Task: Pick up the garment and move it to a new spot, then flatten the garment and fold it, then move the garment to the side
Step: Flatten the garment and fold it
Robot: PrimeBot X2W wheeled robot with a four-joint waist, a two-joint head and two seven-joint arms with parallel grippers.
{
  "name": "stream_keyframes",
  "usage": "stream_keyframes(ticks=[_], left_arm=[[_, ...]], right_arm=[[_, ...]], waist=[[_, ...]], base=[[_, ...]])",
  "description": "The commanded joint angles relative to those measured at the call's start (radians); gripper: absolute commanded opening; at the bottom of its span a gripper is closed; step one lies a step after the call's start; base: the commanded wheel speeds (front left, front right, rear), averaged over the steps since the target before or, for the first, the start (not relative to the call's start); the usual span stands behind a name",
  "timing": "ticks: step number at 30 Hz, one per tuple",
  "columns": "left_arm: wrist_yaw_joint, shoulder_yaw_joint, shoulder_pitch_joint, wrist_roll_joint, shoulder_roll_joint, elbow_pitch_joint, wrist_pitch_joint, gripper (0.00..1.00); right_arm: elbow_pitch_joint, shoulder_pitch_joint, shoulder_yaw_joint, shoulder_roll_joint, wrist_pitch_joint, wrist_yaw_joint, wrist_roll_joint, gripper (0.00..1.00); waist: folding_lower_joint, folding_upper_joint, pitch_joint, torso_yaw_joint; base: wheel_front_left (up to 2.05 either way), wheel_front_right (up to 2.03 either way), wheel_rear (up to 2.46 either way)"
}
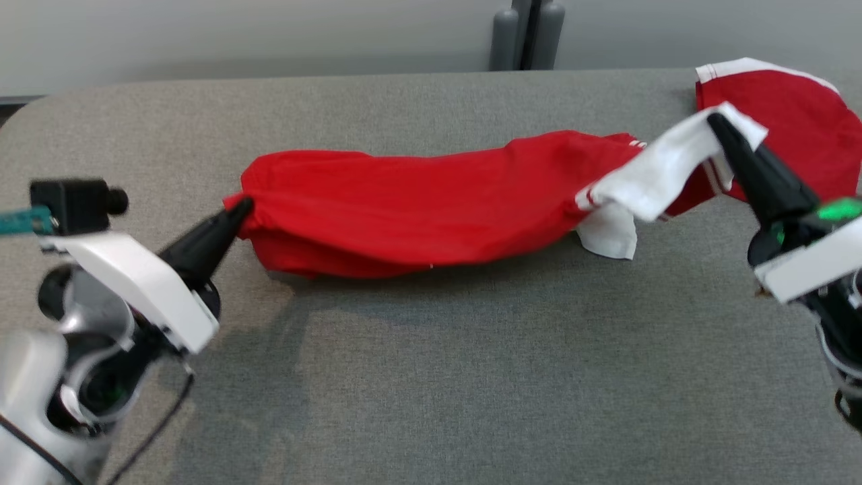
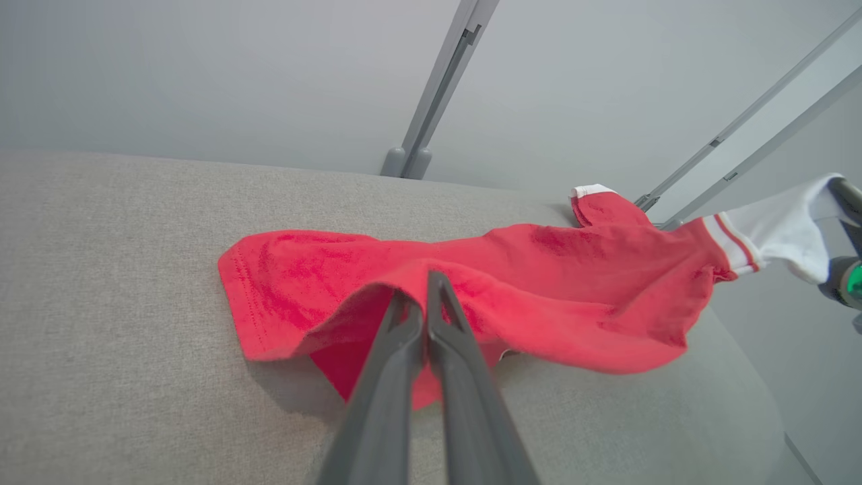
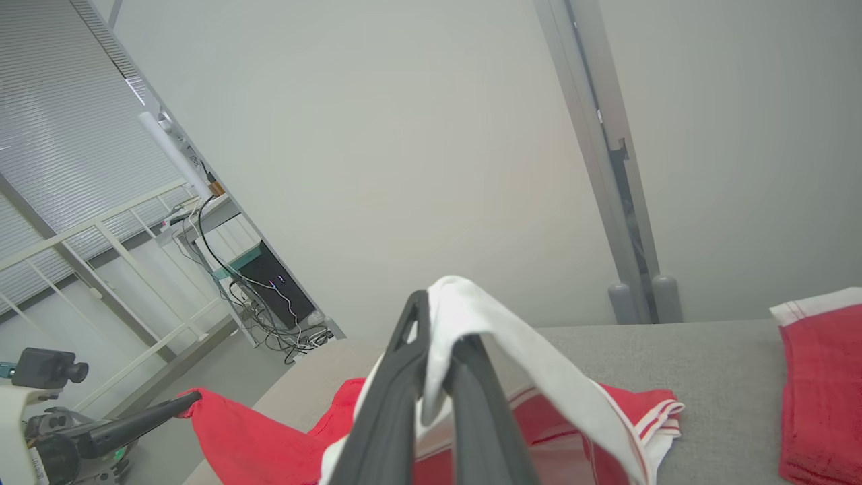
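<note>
With your left claw (image 1: 242, 207) pinched shut on its red hem (image 2: 249, 316) and your right claw (image 1: 715, 122) on a thin white sleeve fold (image 1: 667, 168), the garment (image 1: 431, 202) sagging between them onto the bench (image 1: 431, 377) may slip free if you pull the claws apart.

the garment (image 1: 431, 215) is clear of the head view's right edge.

The head camera looks steeply down on the table (image 1: 431, 377) from its near edge. The left wrist camera sits low, close to the garment (image 2: 539, 296), facing the far wall (image 2: 202, 67). The right wrist camera tilts up at that wall. All three share the garment and post (image 1: 528, 34)
</note>
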Motion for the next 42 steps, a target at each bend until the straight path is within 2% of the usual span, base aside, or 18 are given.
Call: stream_keyframes(ticks=[1, 6, 10, 12, 18, 23, 32, 36, 39, 42], left_arm=[[-0.016, 0.023, -0.073, -0.032, 0.015, 0.036, 0.033, 0.00], [-0.031, 0.050, -0.324, -0.109, 0.048, 0.166, 0.178, 0.00], [-0.028, 0.040, -0.520, -0.111, 0.063, 0.267, 0.261, 0.00], [-0.031, 0.036, -0.568, -0.108, 0.061, 0.292, 0.272, 0.00], [-0.044, 0.009, -0.840, -0.057, 0.043, 0.449, 0.299, 0.00], [-0.072, -0.003, -1.046, -0.007, 0.001, 0.564, 0.235, 0.00], [-0.131, -0.011, -1.322, 0.099, -0.069, 0.751, -0.027, 0.00], [-0.155, -0.020, -1.407, 0.126, -0.087, 0.830, -0.121, 0.00], [-0.168, -0.028, -1.436, 0.120, -0.104, 0.886, -0.157, 0.00], [-0.178, -0.050, -1.428, 0.107, -0.116, 0.929, -0.163, 0.00]], right_arm=[[0.019, -0.075, 0.013, -0.018, 0.009, 0.002, 0.009, 0.00], [0.100, -0.339, 0.071, -0.029, 0.027, 0.002, 0.049, 0.00], [0.178, -0.533, 0.110, -0.044, 0.028, 0.002, 0.071, 0.00], [0.199, -0.579, 0.115, -0.046, 0.023, 0.002, 0.076, 0.00], [0.313, -0.848, 0.144, -0.058, -0.028, 0.002, 0.105, 0.00], [0.404, -1.055, 0.194, -0.068, -0.079, 0.002, 0.083, 0.00], [0.601, -1.342, 0.249, -0.034, -0.303, 0.002, 0.032, 0.00], [0.654, -1.433, 0.263, -0.024, -0.389, 0.002, 0.022, 0.00], [0.671, -1.458, 0.284, -0.008, -0.401, 0.002, 0.049, 0.00], [0.668, -1.439, 0.350, -0.009, -0.402, 0.002, 0.067, 0.00]], waist=[[0.0000, 0.0000, 0.059, -0.009], [0.0000, 0.0000, 0.168, -0.022], [0.0000, 0.0000, 0.255, -0.022], [0.0000, 0.0000, 0.275, -0.021], [0.0000, 0.0000, 0.387, -0.010], [0.0000, 0.0000, 0.444, 0.004], [0.0000, 0.0000, 0.476, 0.014], [0.0000, 0.0000, 0.479, 0.018], [0.0000, 0.0000, 0.483, 0.021], [0.0000, 0.0000, 0.482, 0.019]], base=[[0.00, 0.00, 0.00], [0.00, 0.00, 0.00], [0.00, 0.00, 0.00], [0.00, 0.00, 0.00], [0.00, 0.00, 0.00], [0.00, 0.00, 0.00], [0.00, 0.00, 0.00], [0.00, 0.00, 0.00], [0.00, 0.00, 0.00], [0.00, 0.00, 0.00]])
